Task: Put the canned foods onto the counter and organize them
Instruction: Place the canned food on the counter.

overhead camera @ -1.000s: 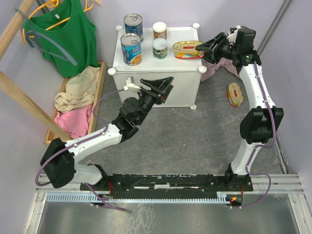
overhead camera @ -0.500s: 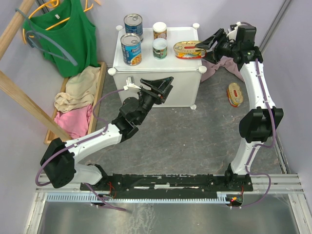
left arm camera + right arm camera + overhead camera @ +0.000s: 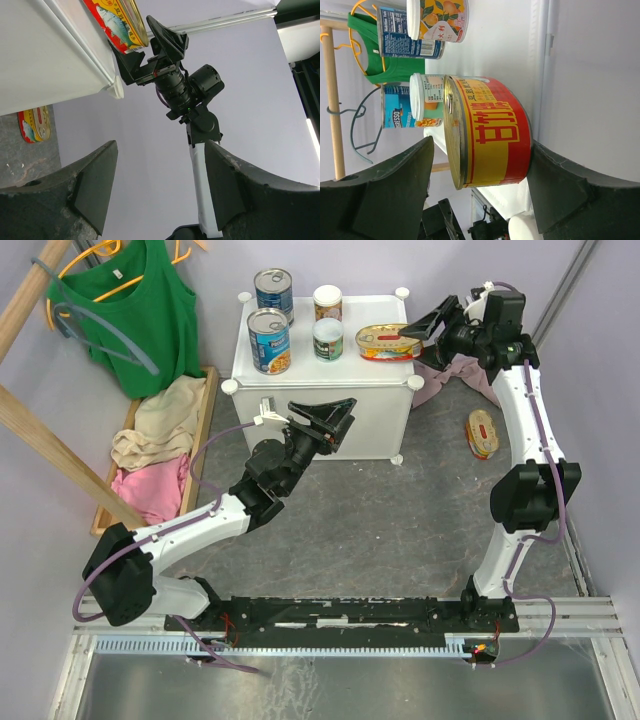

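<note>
Top external, right tool (image 3: 424, 324) spread wide beside oval tin (image 3: 384, 342)

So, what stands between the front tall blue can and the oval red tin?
A small white-topped can, between the tall can and the tin; the top view shows it.

i see the white counter (image 3: 350, 375) standing on the grey tabletop (image 3: 380, 530). on its flat top: the rear blue can (image 3: 273, 287) and front blue can (image 3: 268, 340) at left, the rear small can (image 3: 327, 302) and front small can (image 3: 327, 339) beside them, the oval tin (image 3: 386, 342) near the right edge. a second oval tin (image 3: 483, 433) lies on the tabletop, right of the counter.
</note>
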`<state>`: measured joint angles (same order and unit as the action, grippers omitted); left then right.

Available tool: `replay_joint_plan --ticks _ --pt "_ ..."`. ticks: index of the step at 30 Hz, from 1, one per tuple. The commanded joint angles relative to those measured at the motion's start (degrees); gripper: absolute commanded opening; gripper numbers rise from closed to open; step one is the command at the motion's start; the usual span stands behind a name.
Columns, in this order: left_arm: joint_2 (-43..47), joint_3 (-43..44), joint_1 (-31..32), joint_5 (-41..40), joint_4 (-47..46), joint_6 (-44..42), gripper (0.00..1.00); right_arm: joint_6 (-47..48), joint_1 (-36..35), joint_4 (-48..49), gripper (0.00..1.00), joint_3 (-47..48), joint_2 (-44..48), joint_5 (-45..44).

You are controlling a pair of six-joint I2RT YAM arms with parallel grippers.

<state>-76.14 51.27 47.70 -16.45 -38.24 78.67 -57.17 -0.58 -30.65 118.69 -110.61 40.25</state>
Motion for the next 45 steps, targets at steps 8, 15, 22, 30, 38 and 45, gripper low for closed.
replay_joint_plan --ticks 8,15,22,30,38,45 --pt "0.78 1.08 -0.33 -0.49 -0.87 -3.29 0.77 5.75 0.55 -5.97 0.79 4.18 -0.85 -4.44" --pt "1.22 0.81 -0.26 -0.4 -0.96 -3.29 0.77 6.66 0.79 -7.3 0.79 4.81 -0.72 -5.28" --pt "1.35 0.64 -0.38 -0.41 -0.85 -3.31 0.76 6.7 1.23 -7.38 0.79 4.51 -0.81 -5.55" --pt "1.59 0.66 -0.41 -0.4 -0.52 -4.01 0.76 6.85 1.32 -1.86 0.79 -0.53 2.46 -7.42" --pt "2.0 0.57 -0.74 -0.19 0.25 -4.75 0.77 9.85 1.36 2.07 0.8 -4.62 7.49 -11.64" --pt "2.3 0.7 -1.05 -0.08 1.07 -5.76 0.77 11.41 1.36 5.81 0.8 -8.51 11.97 -15.84"
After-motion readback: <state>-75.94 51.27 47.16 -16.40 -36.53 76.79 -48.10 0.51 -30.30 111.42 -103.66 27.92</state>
